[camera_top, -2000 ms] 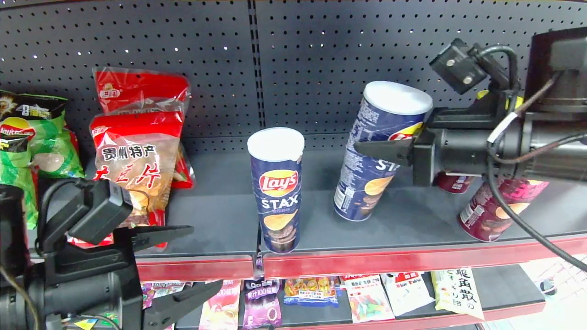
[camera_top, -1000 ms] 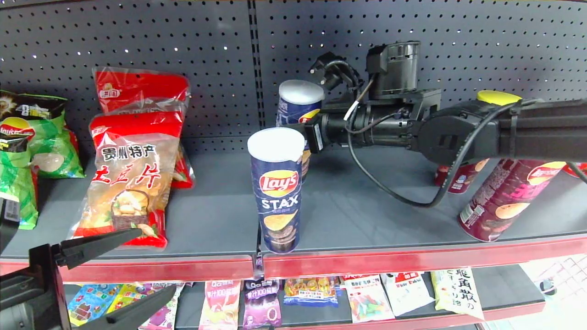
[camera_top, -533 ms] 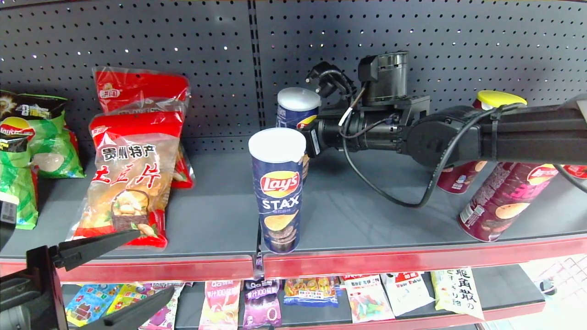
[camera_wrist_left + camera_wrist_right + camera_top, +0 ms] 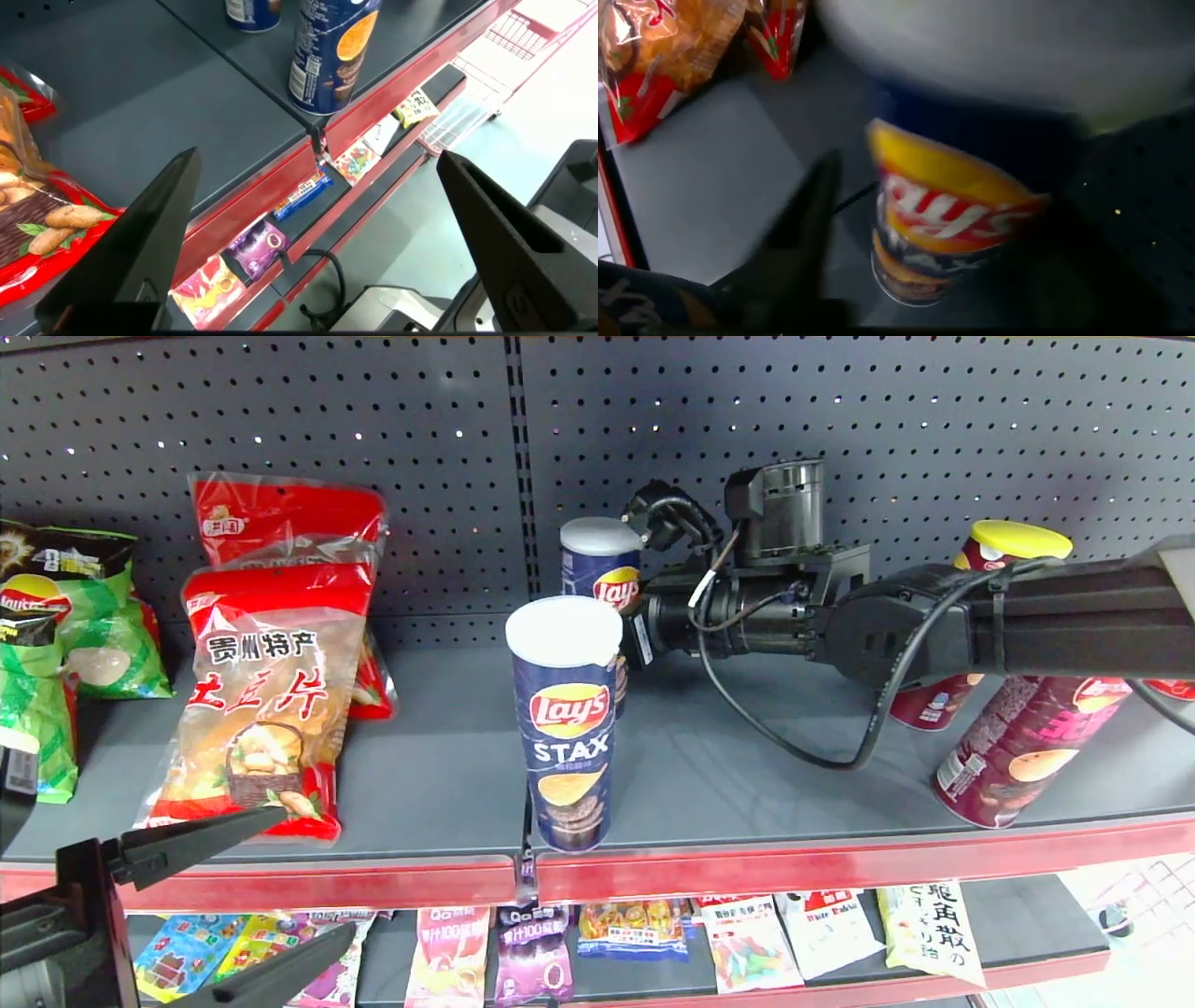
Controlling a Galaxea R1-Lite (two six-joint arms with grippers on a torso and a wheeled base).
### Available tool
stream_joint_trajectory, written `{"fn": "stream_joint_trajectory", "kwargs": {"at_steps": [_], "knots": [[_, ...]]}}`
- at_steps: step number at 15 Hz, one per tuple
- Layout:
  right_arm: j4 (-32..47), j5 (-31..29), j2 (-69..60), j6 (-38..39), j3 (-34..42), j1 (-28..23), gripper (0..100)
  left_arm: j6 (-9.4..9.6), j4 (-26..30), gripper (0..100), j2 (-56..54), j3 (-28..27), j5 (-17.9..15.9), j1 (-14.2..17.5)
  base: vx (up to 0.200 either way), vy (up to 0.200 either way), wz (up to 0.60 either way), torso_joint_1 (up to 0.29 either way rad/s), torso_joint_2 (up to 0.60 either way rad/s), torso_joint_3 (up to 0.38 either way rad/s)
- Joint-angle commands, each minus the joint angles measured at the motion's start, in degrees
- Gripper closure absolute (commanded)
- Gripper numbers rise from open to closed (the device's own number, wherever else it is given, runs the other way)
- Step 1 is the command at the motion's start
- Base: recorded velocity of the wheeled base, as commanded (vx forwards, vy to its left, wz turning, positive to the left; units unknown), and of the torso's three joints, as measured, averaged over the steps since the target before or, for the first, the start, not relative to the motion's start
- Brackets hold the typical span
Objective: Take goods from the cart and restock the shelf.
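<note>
Currently the dark-blue cylindrical crisp can (image 4: pixel 600 569), white-lidded, stands upright at the rear of the grey metal shelf (image 4: pixel 429 775), immediately left of the right gripper (image 4: pixel 627 633); grasp state cannot be determined. The left gripper (image 4: pixel 313 870) hangs spread and empty, well apart below.

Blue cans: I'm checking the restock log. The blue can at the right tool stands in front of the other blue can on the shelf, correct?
Not quite. The rear blue can at the right tool stands behind the front blue can, nearer the pegboard, not in front of it. The head view shows this.
</note>
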Motion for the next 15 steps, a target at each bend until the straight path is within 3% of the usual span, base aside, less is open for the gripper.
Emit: {"fn": "stream_joint_trajectory", "kwargs": {"at_steps": [1, 15], "knots": [[-0.03, 0.04, -0.52, 0.14, 0.32, 0.2, 0, -0.03, 0.03, 0, 0.33, 0.0, -0.01, -0.02, 0.0, 0.0, 0.0, 0.0, 0.0, 0.0], [-0.47, -5.41, -21.71, 3.04, 23.88, -1.29, 0, -0.73, -0.23, 0, 5.51, -1.05, 1.22, -0.02, 0.0, 0.0, 0.0, 0.0, 0.0, 0.0]]}}
